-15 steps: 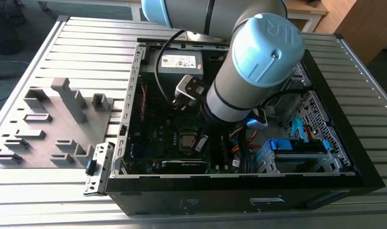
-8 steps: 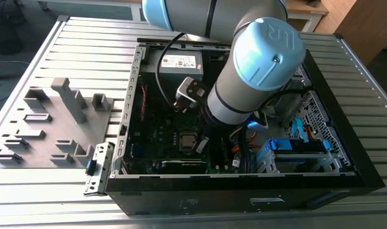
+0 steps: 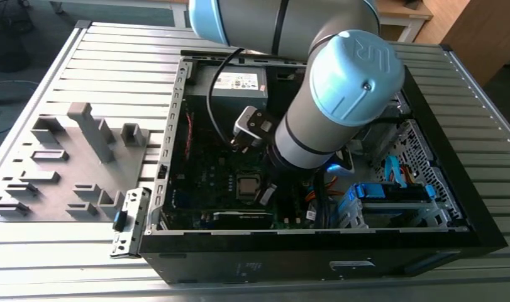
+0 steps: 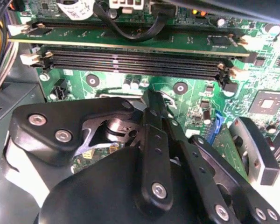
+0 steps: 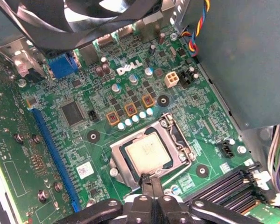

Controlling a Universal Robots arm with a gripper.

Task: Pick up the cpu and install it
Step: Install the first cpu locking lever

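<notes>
Cpu (image 5: 148,154) is lying flat in its socket frame (image 5: 151,156), so we are hovering our gripper (image 5: 150,179), closed and empty, just beside its edge.

The table (image 3: 112,47) is made of long silver slats. A big black computer case (image 3: 322,251) sits on it, open on top. At nine o'clock from the case lies a grey tray (image 3: 66,163) with little blocks sticking up.
</notes>
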